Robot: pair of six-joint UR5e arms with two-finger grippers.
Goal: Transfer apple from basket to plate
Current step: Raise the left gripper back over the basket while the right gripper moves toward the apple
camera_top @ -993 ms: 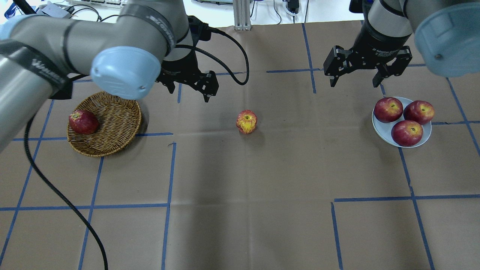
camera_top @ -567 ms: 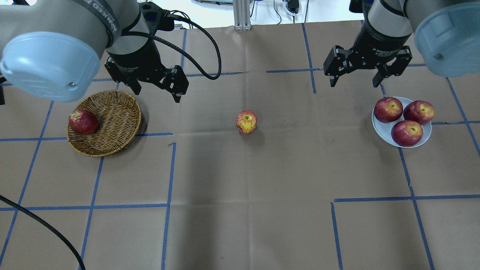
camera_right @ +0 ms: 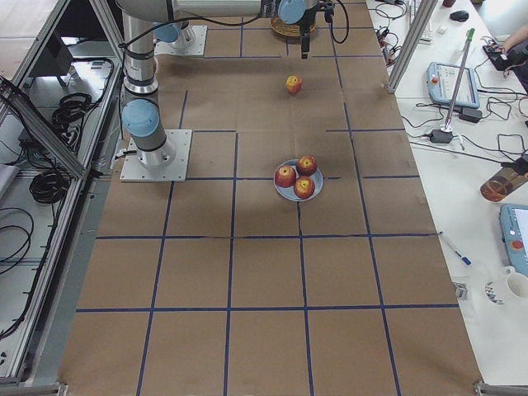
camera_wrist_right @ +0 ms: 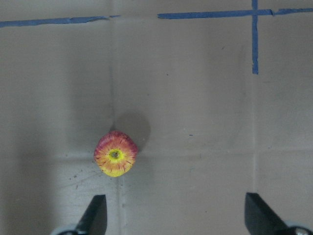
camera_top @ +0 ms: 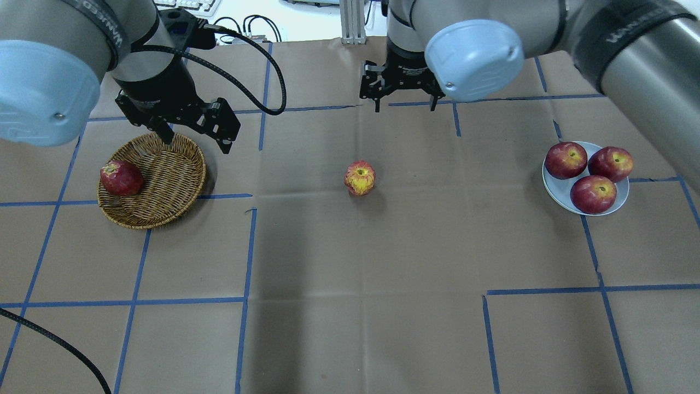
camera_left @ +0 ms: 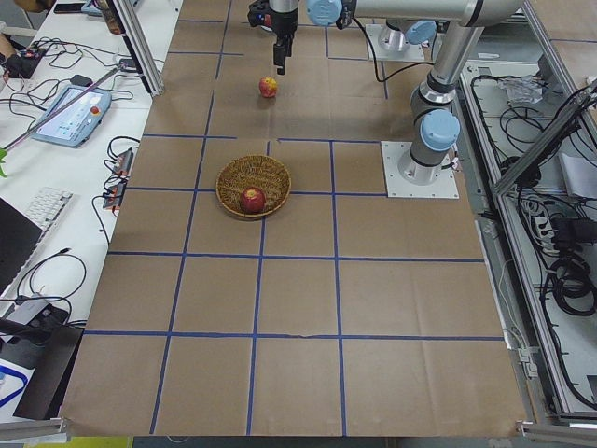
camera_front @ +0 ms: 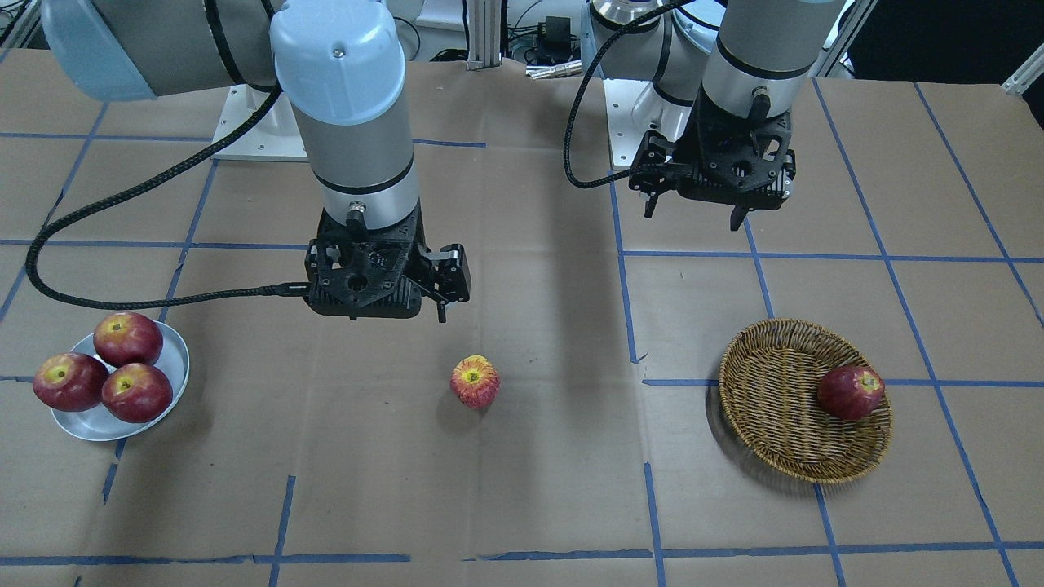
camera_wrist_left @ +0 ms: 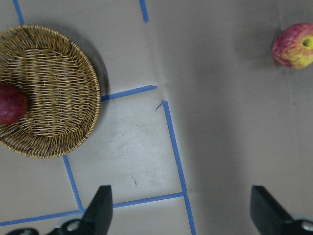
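Note:
The apple [camera_top: 359, 177], streaky pinkish-red with a yellow top, stands on the bare table at the centre, outside the basket; it also shows in the front view [camera_front: 475, 381]. The wicker basket [camera_top: 180, 183] sits at the left. The pale plate [camera_top: 556, 191] sits at the right. My right gripper [camera_top: 406, 105] is open and empty above the table beyond the apple; in its wrist view the apple [camera_wrist_right: 115, 153] lies ahead of the left finger. My left gripper [camera_top: 196, 141] is open and empty, over the bare table to the right of the basket.
One dark red apple [camera_top: 121, 178] lies at the basket's left side. Three dark red apples [camera_top: 593, 193] fill the plate. Blue tape lines grid the brown paper table. A black cable [camera_top: 257, 65] loops off the left wrist.
My left arm has swung left, from mid-table towards the basket. My right arm has swung left, from left of the plate to the far side of the centre apple. Both grippers stayed open.

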